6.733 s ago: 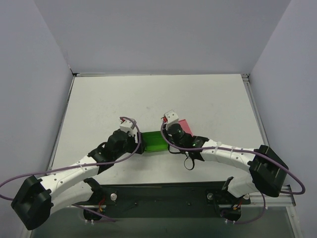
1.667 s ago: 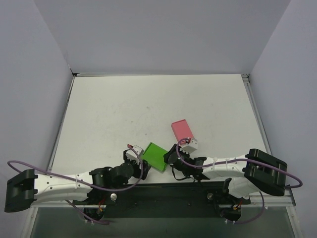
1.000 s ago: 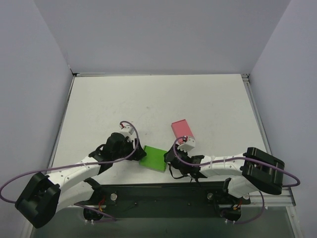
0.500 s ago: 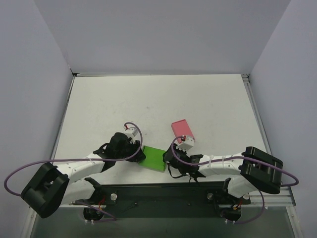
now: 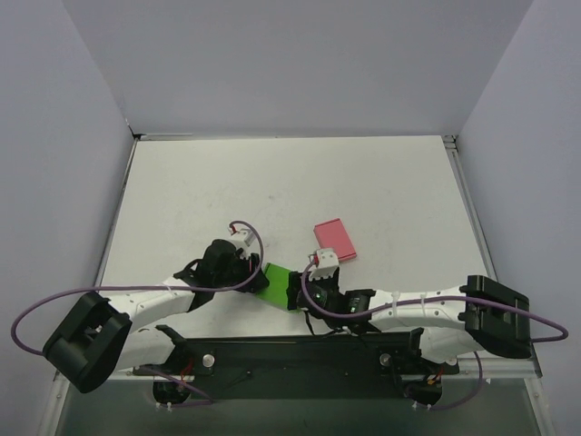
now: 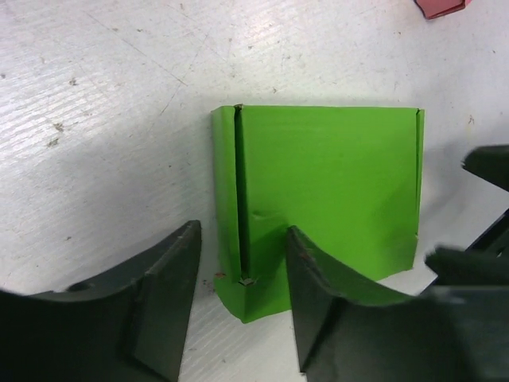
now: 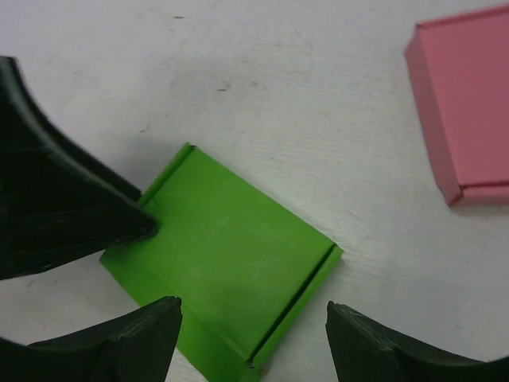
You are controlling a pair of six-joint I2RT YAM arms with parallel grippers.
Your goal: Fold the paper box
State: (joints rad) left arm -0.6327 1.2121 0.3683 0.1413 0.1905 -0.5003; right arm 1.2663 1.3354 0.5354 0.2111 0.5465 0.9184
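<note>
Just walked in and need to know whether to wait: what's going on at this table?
Two robot arms are working on the green paper box, which lies flat near the near edge of the table. The left gripper is open, its fingers astride one folded side strip of the box. The right gripper hovers open over the opposite end. Neither seems to grip it yet. A pink box lies apart, farther back.

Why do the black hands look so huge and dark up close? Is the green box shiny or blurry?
Left wrist view: the left hand sits right by the camera, so it looms big and a bit soft; the paper box is sharp, no glare. Right wrist view: same for the right hand, and the frame cuts off the pink box. Top view: even light, no strong shadows.
</note>
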